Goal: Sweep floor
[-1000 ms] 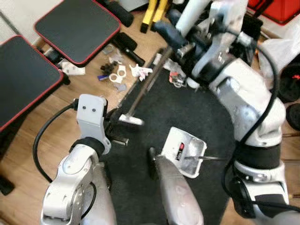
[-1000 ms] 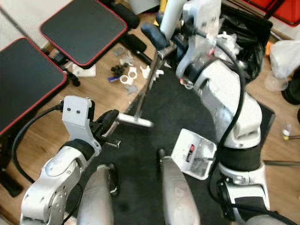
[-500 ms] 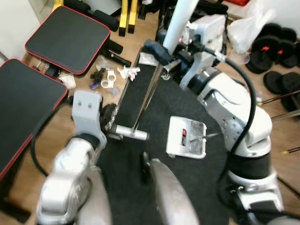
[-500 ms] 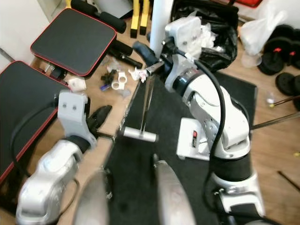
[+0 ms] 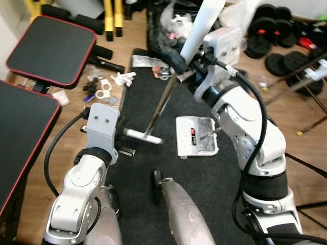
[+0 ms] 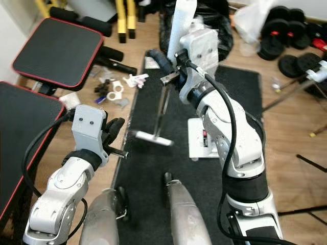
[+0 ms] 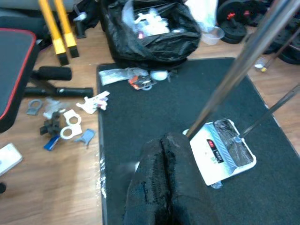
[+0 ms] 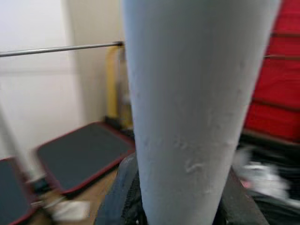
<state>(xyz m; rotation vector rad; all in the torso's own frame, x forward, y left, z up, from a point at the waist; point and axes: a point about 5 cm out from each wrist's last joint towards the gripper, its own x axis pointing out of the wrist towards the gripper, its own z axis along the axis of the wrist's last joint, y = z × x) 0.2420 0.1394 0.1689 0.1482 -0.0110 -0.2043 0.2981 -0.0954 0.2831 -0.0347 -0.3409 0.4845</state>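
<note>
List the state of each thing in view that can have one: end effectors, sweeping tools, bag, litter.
Right end effector: shut on the white handle.
Left end effector: shut, holding nothing, over the black mat.
Dustpan: flat on the mat, debris inside.
Metal rod: tilted, its foot on the mat.
Black bin bag: open, filled with rubbish.
Litter pieces: scattered on the wood floor, unswept.

silver jointed arms [image 5: 245, 117] | black cables | black-fingered hand [image 6: 113, 129]
</note>
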